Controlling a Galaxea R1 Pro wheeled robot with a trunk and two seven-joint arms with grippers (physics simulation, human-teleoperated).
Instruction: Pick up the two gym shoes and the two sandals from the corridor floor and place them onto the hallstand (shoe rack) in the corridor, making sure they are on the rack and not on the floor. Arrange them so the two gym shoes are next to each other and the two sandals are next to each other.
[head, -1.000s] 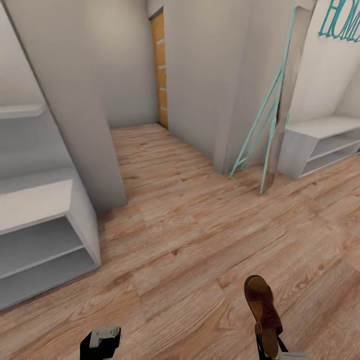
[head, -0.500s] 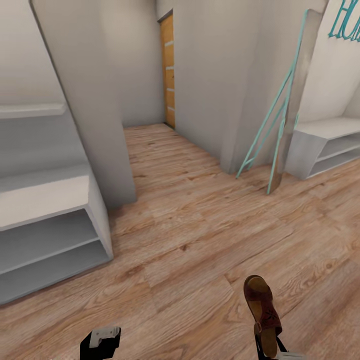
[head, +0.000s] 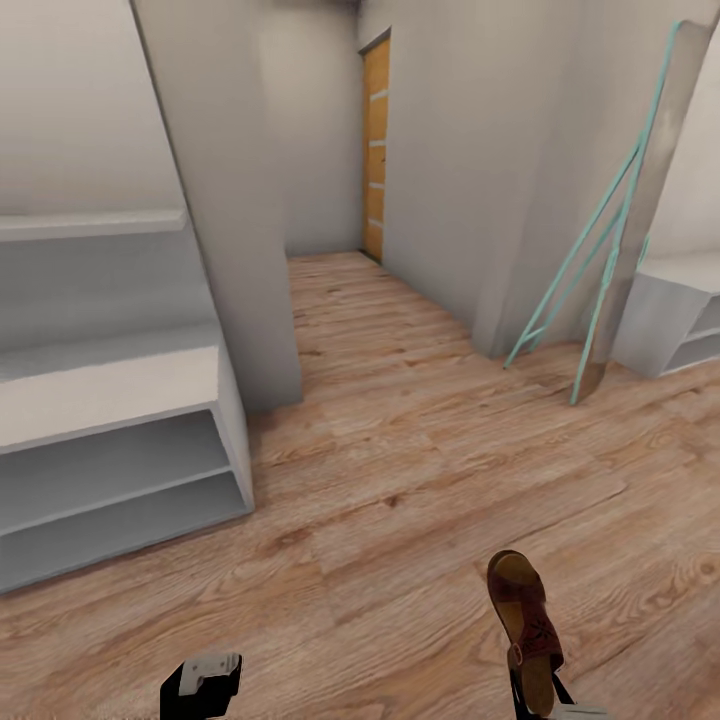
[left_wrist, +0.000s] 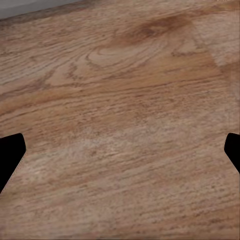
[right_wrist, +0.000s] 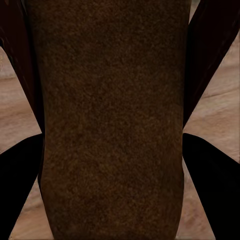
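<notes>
A dark brown sandal stands nearly on end at the bottom right of the head view, with my right gripper shut on its lower end. In the right wrist view the sandal's sole sits between the two dark fingers. My left gripper hangs low at the bottom left, open, with only wood floor between its fingers. The hallstand, pale grey-white with a flat top, two open shelf rows and a floating shelf above, stands at the left. The gym shoes are out of view.
A grey wall corner juts out just right of the hallstand. A corridor runs back to an orange door. A teal-framed panel leans on the right wall beside another low pale shelf unit. Wood floor lies open ahead.
The whole view has swung left, so the camera moved: the hallstand shows more and the right-hand unit slid toward the edge. Both grippers and the held sandal keep their places in the picture.
</notes>
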